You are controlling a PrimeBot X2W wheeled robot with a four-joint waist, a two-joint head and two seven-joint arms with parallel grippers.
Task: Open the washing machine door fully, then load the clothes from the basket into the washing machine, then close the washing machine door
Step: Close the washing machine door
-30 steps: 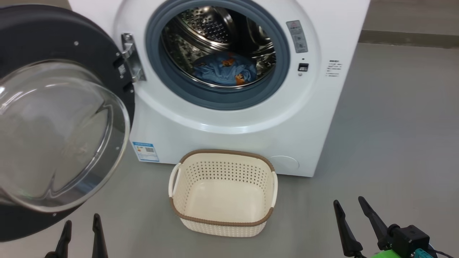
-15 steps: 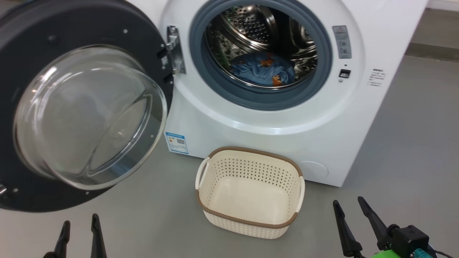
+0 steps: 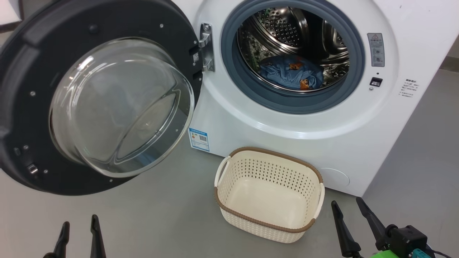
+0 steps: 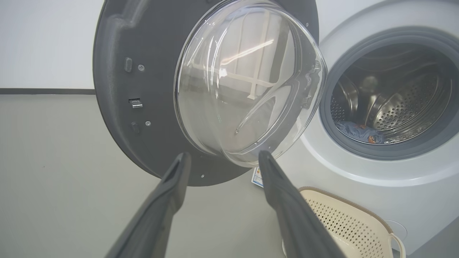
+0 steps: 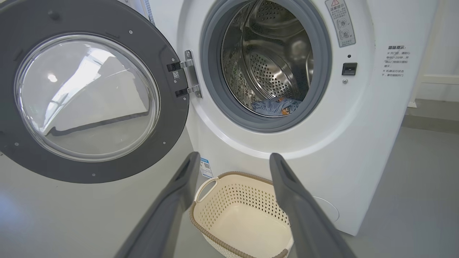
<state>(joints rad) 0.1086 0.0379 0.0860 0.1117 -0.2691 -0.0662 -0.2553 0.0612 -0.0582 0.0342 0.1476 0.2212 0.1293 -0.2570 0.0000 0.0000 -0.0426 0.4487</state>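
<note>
Clothes (image 3: 290, 74) lying in the washing machine (image 3: 287, 125) drum, basket (image 3: 276, 154) empty, door (image 3: 104, 107) hanging wide open at left; left gripper (image 3: 80, 220) and right gripper (image 3: 346, 201) both spread, holding nothing; push the dark frame's far edge, not the glass, swinging steadily until latched.

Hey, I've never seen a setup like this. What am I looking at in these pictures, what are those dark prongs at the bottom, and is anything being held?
This is a two-armed robot facing a washing machine. One picture comes from a camera on its head, looking down; the other two come from its wrists, each looking along that arm's own fingers. The dark prongs are its left gripper and right gripper, both open, holding nothing. The round door is swung open to the left. Blue clothes lie inside the drum. The cream basket sits empty on the grey floor before the machine.
</note>
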